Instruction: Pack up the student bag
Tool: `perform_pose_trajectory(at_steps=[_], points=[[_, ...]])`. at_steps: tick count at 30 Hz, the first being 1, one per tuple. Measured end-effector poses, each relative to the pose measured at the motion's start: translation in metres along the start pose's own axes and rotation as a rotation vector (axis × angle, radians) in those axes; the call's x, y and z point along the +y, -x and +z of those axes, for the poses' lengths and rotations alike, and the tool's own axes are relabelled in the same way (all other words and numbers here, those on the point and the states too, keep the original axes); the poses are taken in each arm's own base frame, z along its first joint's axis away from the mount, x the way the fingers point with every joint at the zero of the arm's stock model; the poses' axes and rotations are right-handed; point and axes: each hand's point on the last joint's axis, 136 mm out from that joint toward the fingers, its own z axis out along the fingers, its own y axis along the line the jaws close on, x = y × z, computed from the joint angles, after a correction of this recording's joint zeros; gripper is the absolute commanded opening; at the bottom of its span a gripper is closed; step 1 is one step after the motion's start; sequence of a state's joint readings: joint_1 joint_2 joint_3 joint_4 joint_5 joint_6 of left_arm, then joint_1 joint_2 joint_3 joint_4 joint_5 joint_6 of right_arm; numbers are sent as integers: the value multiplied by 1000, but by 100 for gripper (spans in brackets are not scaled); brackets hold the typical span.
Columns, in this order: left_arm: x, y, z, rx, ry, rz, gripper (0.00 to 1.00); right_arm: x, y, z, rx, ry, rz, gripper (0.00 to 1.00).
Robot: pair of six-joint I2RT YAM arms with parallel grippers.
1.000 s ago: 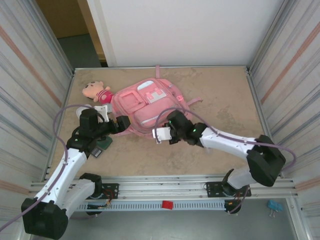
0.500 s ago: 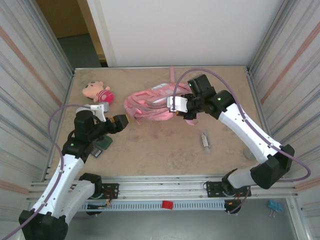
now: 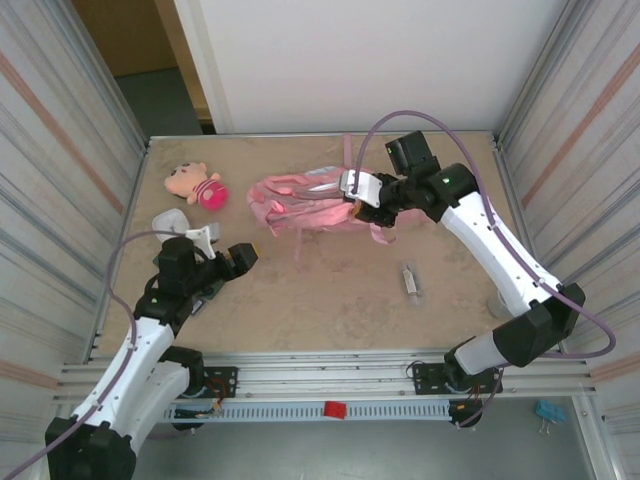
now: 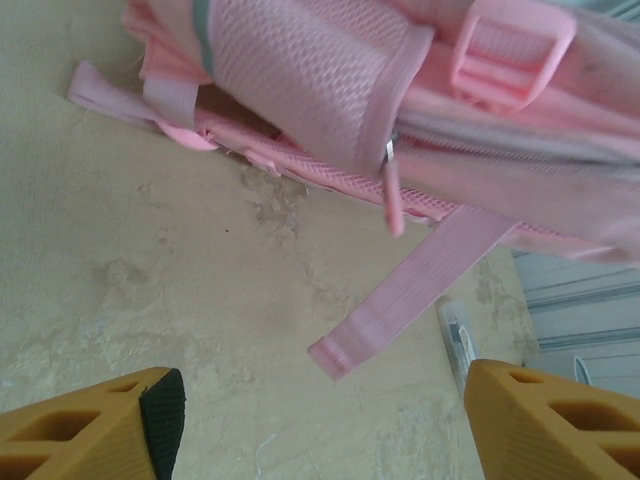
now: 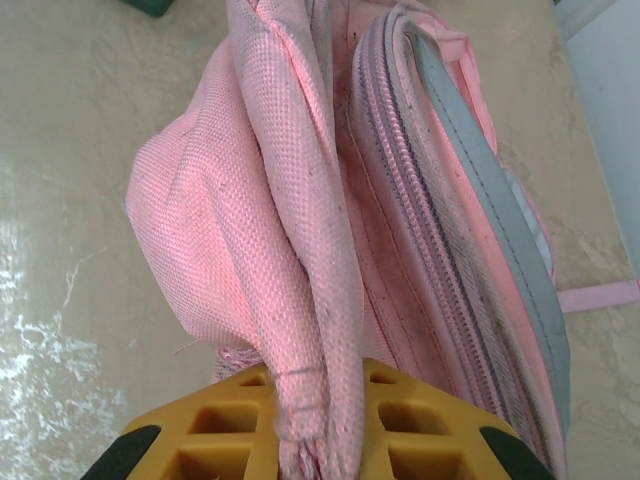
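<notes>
— Where's the student bag [image 3: 300,205] rn?
— Far half of the table [image 3: 330,310], roughly centre. It's bunched up on its side, long axis running left–right in the top cam, right end at my right pincer [image 3: 357,205]. Which end is the top, can't tell.
— Right pincer doing what?
— Pressed together on a fold of the bag's pink cloth. In the right wrist cam the fold goes straight btwn my yellow fingers [image 5: 430,420].
— And the left?
— Left pincer [image 3: 240,258] is spread wide w/ nothing btwn the pads. It sits nearside of the bag's left end, not touching.
— Materials?
— Coarse pink woven cloth, a ribbed zip line, and a smooth grey trim band alongside it. Left wrist cam shows a padded mesh panel, a pink plastic buckle [image 4: 510,50], a slim zip pull [image 4: 393,190] and a flat webbing strap [image 4: 400,290] lying limp on the mottled sandy tabletop.
— Anything else?
— Plush doll [image 3: 193,185] left of the bag, apart from it. Small tube-like item [image 3: 409,279] nearside of the bag's right end, well apart.
</notes>
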State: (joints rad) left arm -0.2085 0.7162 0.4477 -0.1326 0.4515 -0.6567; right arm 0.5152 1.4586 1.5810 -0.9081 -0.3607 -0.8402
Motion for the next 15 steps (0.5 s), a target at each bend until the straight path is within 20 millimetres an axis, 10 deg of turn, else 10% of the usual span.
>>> perform_pose_trajectory(at_steps=[15], points=[[22, -17, 14, -56, -46, -16, 63, -12, 4, -10, 5, -40, 103, 0]])
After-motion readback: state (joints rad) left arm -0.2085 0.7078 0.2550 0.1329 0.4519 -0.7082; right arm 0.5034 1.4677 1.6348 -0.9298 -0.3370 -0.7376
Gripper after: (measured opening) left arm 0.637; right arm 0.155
